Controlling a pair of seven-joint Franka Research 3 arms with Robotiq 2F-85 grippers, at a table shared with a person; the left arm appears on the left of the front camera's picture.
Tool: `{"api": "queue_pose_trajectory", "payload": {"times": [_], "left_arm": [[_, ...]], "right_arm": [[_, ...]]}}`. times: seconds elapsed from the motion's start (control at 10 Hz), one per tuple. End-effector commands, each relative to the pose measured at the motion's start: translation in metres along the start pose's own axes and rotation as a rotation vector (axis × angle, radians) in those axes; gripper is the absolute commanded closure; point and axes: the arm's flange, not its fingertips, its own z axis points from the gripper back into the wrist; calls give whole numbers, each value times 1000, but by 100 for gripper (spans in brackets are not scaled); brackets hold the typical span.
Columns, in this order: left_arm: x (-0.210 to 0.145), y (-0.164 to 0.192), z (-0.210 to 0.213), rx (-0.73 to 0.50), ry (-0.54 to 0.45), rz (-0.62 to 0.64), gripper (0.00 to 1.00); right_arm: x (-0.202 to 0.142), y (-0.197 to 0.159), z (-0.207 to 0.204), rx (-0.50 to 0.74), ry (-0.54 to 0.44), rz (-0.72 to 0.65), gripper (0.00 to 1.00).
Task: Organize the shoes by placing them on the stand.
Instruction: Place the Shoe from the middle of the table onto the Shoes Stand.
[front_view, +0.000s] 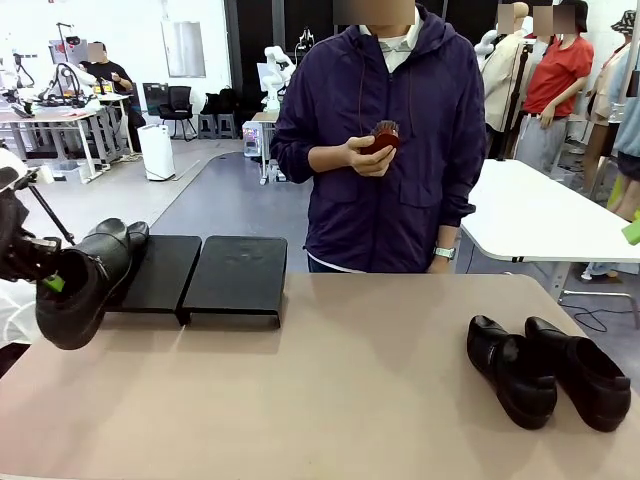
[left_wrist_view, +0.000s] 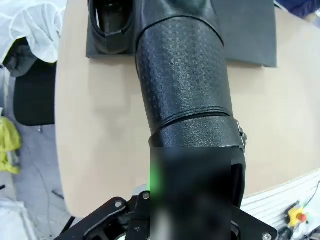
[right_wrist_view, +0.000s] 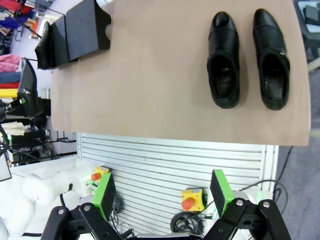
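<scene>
My left gripper (front_view: 48, 282) is shut on the heel end of a black glossy shoe (front_view: 78, 297) and holds it in the air over the table's left edge, toe pointing away from me. In the left wrist view that shoe (left_wrist_view: 185, 90) runs up the middle from my left gripper (left_wrist_view: 190, 170). A second shoe (front_view: 125, 236) rests on the left section of the black stand (front_view: 235, 275); its right section is bare. Two more shoes (front_view: 510, 372) (front_view: 580, 372) lie side by side on the table at the right. My right gripper (right_wrist_view: 162, 192) hangs open off the table's near edge, below those two shoes (right_wrist_view: 223, 60) (right_wrist_view: 272, 57).
A person stands at the far side behind the stand, holding a small brown brush (front_view: 385, 135) in one hand. The tan table (front_view: 330, 400) is bare between the stand and the right pair. A red stop button (right_wrist_view: 189, 202) sits below the table edge.
</scene>
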Motion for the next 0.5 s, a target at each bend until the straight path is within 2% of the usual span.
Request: {"api": "queue_pose_trajectory", "payload": {"times": [0.0,0.1,0.2,0.3,0.4], "left_arm": [[9,-24,-17,-80,-37,-67,100],[12,-28,-16,-55,-81,-46,100],[17,-25,-15,-44,-133,71,100],[7,-19,-18,-36,-25,-23,100],[7,-19,-18,-36,-25,-23,100]], "right_arm": [[2,0,2,18,4,14,0],[2,0,2,18,4,14,0],[2,0,2,18,4,14,0],[2,0,2,18,4,14,0],[2,0,2,18,4,14,0]]}}
